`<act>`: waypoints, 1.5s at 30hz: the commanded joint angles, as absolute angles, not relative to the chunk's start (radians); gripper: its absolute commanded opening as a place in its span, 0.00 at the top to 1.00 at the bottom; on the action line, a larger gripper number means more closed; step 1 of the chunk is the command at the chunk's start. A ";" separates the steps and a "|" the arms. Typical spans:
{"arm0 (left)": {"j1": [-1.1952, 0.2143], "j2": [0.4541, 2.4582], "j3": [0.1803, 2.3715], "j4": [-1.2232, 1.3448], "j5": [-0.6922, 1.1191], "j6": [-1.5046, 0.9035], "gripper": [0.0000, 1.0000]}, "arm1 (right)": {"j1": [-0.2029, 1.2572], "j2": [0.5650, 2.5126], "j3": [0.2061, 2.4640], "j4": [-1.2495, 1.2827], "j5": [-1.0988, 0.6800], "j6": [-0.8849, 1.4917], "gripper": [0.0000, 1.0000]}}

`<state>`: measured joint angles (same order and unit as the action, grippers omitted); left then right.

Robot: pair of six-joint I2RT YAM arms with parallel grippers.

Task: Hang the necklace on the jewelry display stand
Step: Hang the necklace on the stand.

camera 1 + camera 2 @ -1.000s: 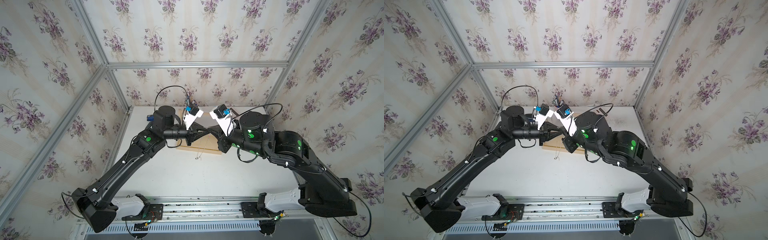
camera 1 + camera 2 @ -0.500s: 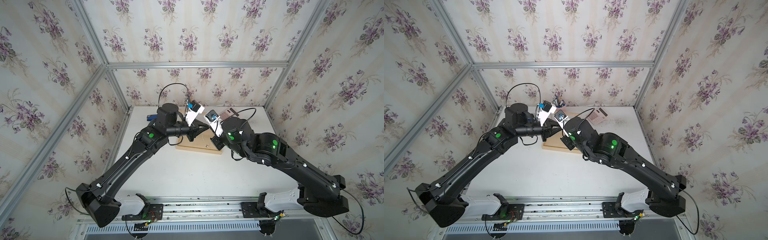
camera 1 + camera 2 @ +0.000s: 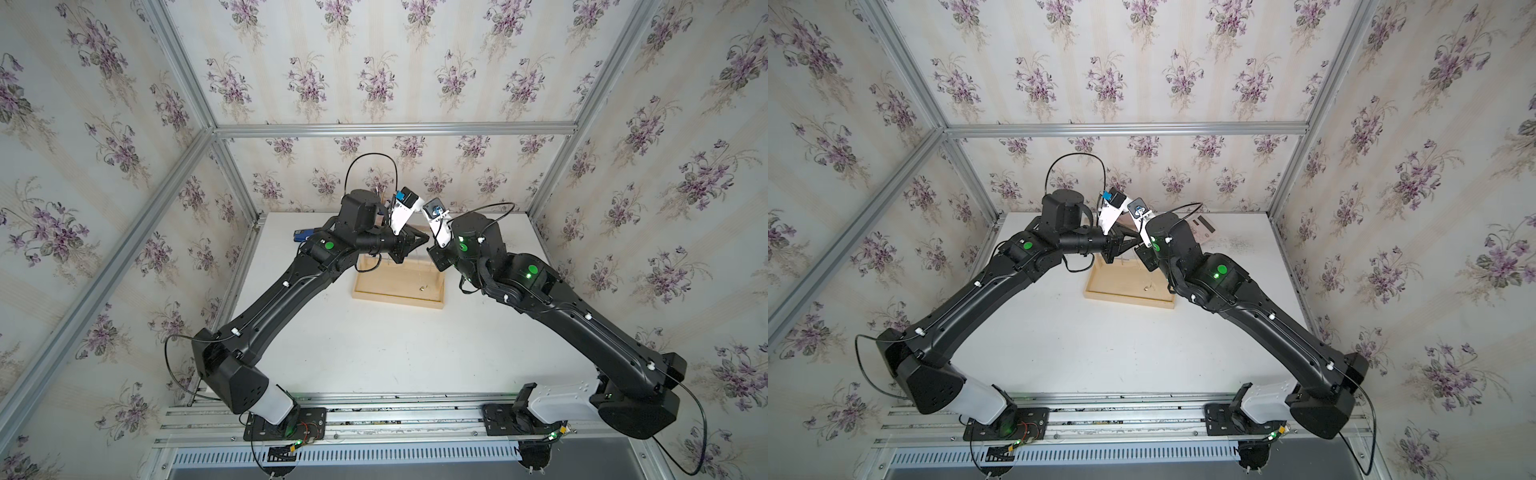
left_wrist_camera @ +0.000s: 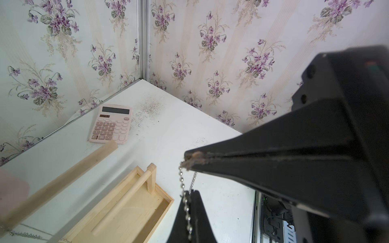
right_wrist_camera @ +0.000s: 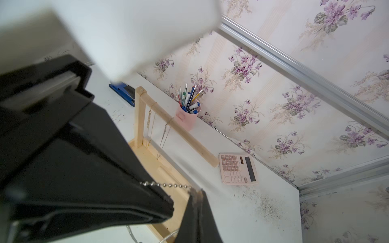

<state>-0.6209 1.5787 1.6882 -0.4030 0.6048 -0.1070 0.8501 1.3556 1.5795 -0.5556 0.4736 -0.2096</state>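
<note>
A silver bead-chain necklace [image 4: 182,181] [image 5: 166,185] is stretched short between my two grippers, and a loop of it hangs below them. My left gripper [image 3: 424,240] [image 4: 190,192] is shut on the chain. My right gripper [image 3: 434,254] [image 5: 196,192] is shut on it too, its tip almost touching the left one. They meet above the jewelry display stand [image 3: 397,297] [image 3: 1127,299]. Its crossbar [image 5: 183,133] [image 4: 63,181] is apart from the silver chain and carries two thin gold chains [image 5: 150,117]. In both top views the arms hide the crossbar.
A pink calculator [image 4: 111,124] [image 5: 237,168] [image 3: 1204,226] lies at the back right of the table. A pink cup of pens [image 5: 188,117] stands against the back wall behind the stand. A blue object [image 3: 303,235] [image 5: 124,92] lies at the back left.
Both grippers, still shut on the necklace, have moved together toward the back wall over the stand. The right arm swung left and then back to the right.
</note>
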 commanded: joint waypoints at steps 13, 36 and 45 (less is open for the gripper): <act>-0.616 1.829 1.960 -0.492 0.552 -0.075 1.00 | 0.681 1.425 1.540 -0.322 0.455 -0.270 1.00; -0.575 2.024 2.185 -0.524 0.569 -0.097 0.97 | 0.553 1.559 1.587 -0.184 0.385 -0.302 1.00; -0.562 2.089 2.229 -0.545 0.562 -0.103 0.97 | 0.505 1.626 1.575 -0.144 0.434 -0.333 1.00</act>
